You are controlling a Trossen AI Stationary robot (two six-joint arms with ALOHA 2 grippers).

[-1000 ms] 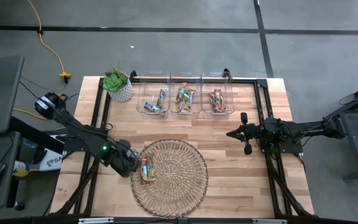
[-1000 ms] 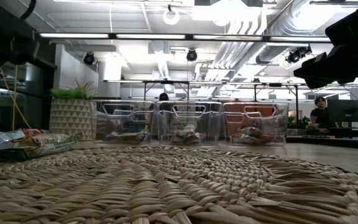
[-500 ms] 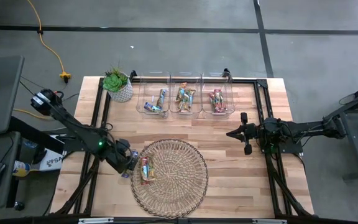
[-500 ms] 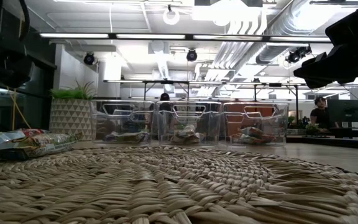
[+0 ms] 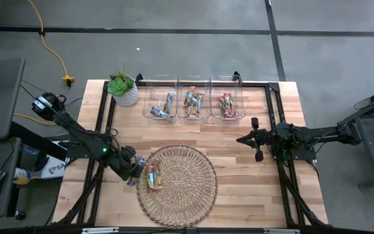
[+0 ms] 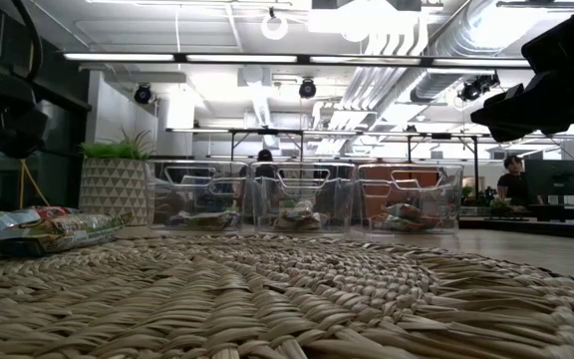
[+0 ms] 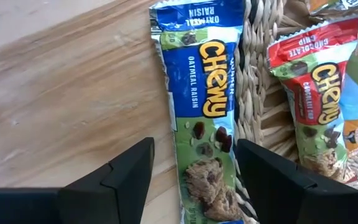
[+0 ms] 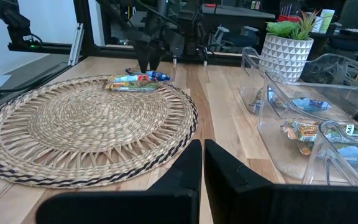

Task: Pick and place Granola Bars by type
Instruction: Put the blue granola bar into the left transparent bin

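High view: wooden table (image 5: 239,162) carries round wicker mat (image 5: 180,185), three clear bins (image 5: 193,101) holding sorted Granola Bars (image 5: 192,101). Right gripper (image 5: 257,138) idles, fingers pressed together, beside mat. Left gripper (image 5: 137,170) stands wide, straddling blue oatmeal raisin bar (image 7: 204,118) at mat's left edge, red chocolate chip bar (image 7: 319,99) alongside.

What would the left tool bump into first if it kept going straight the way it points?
Probably the blue oatmeal raisin bar lying half off the wicker mat; the open left tool straddles it already.
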